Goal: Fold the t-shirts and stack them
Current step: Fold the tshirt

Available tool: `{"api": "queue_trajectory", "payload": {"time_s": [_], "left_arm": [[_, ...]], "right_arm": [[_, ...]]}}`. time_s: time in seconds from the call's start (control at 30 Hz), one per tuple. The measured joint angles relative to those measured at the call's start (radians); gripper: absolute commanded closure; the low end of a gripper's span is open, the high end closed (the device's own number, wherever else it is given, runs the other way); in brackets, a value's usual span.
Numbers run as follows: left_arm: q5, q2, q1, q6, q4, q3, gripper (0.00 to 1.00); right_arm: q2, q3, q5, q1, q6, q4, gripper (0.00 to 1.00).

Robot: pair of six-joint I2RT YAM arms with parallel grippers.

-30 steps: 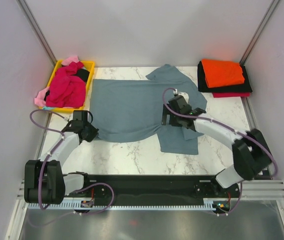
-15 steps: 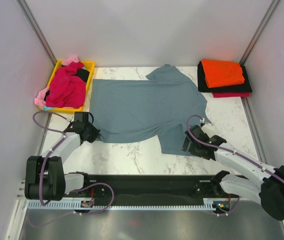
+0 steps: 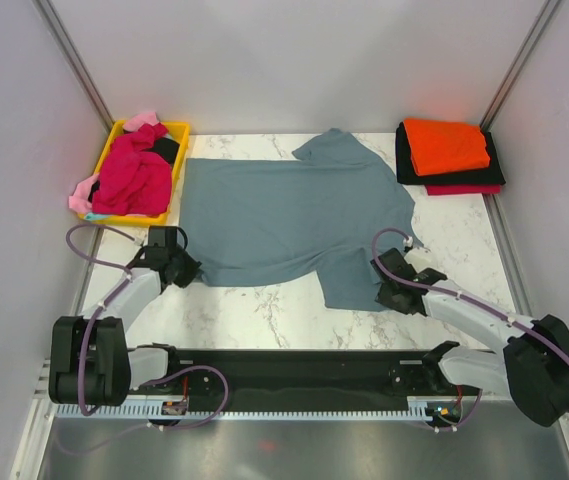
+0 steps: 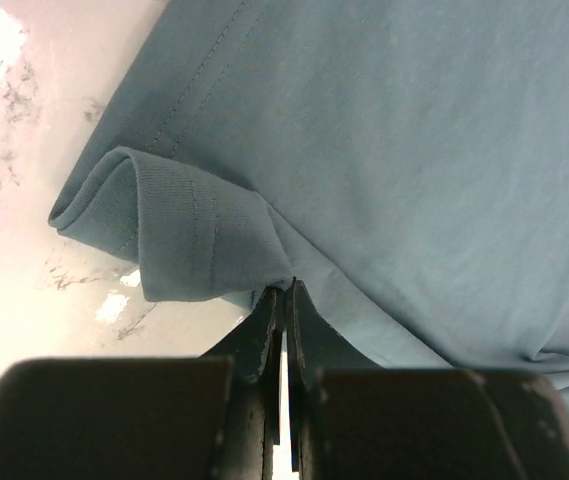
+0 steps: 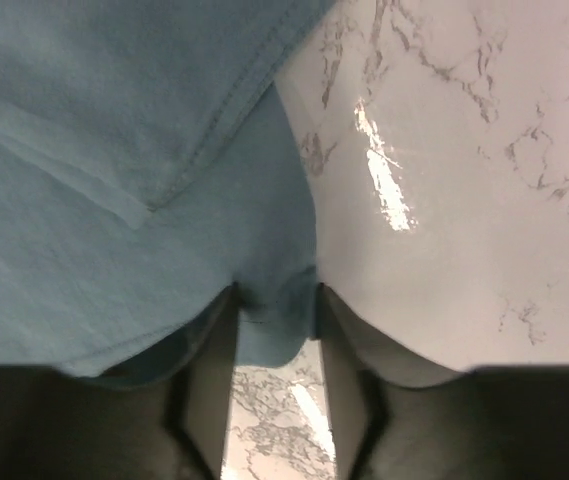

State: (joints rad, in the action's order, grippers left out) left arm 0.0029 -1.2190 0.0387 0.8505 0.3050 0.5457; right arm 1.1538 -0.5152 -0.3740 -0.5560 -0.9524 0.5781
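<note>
The large slate blue-grey t-shirt (image 3: 284, 215) lies spread across the middle of the marble table (image 3: 264, 310), with one sleeve (image 3: 334, 145) pointing to the back. My left gripper (image 3: 186, 270) (image 4: 286, 285) is shut on a folded bit of the shirt's near left hem (image 4: 179, 235). At the shirt's near right corner (image 5: 274, 320), my right gripper (image 3: 382, 293) (image 5: 276, 290) has its fingers still apart, with the cloth edge lying between them.
A yellow tray (image 3: 178, 130) at the back left holds a crumpled magenta shirt (image 3: 134, 175), a pink one (image 3: 84, 195) and a black one. At the back right, an orange shirt (image 3: 446, 145) tops a folded stack over black and red ones.
My right arm has swung from the middle of the shirt back to its near right corner, and its fingers have narrowed around the cloth. The left gripper has held its grip in place.
</note>
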Motion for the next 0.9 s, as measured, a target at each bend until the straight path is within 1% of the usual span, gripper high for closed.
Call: {"api": "queue_trajectory", "payload": {"time_s": [0.1, 0.13, 0.17, 0.27, 0.4, 0.53, 0.63, 0.77, 0.87, 0.9], "left_arm": [[0.0, 0.002, 0.0, -0.001, 0.0, -0.004, 0.98], [0.0, 0.003, 0.0, -0.001, 0.001, -0.005, 0.98], [0.0, 0.005, 0.0, -0.001, 0.002, -0.006, 0.98], [0.01, 0.023, 0.0, -0.007, 0.012, -0.006, 0.98], [0.047, 0.103, 0.0, -0.033, 0.074, 0.002, 0.98], [0.076, 0.211, 0.0, -0.063, 0.167, 0.038, 0.98], [0.098, 0.293, 0.0, -0.084, 0.241, 0.071, 0.98], [0.138, 0.371, 0.0, -0.107, 0.347, 0.132, 0.98], [0.16, 0.401, 0.0, -0.133, 0.447, 0.209, 0.98], [0.161, 0.404, 0.0, -0.136, 0.457, 0.218, 0.98]], "right_arm": [[-0.007, 0.01, 0.004, 0.003, 0.004, -0.028, 0.84], [-0.011, 0.014, 0.011, 0.003, 0.004, -0.039, 0.98], [-0.016, 0.017, 0.018, 0.003, 0.007, -0.044, 1.0], [-0.063, 0.029, 0.033, 0.003, 0.004, -0.029, 1.0], [-0.224, 0.012, 0.021, 0.003, 0.003, 0.074, 1.0], [-0.403, -0.105, -0.003, 0.003, 0.002, 0.207, 1.0], [-0.489, -0.217, -0.016, 0.003, 0.004, 0.278, 1.0], [-0.563, -0.302, -0.019, 0.003, 0.006, 0.354, 1.0], [-0.599, -0.327, -0.012, 0.003, 0.007, 0.409, 1.0], [-0.606, -0.332, -0.008, 0.003, 0.006, 0.42, 1.0]]}}
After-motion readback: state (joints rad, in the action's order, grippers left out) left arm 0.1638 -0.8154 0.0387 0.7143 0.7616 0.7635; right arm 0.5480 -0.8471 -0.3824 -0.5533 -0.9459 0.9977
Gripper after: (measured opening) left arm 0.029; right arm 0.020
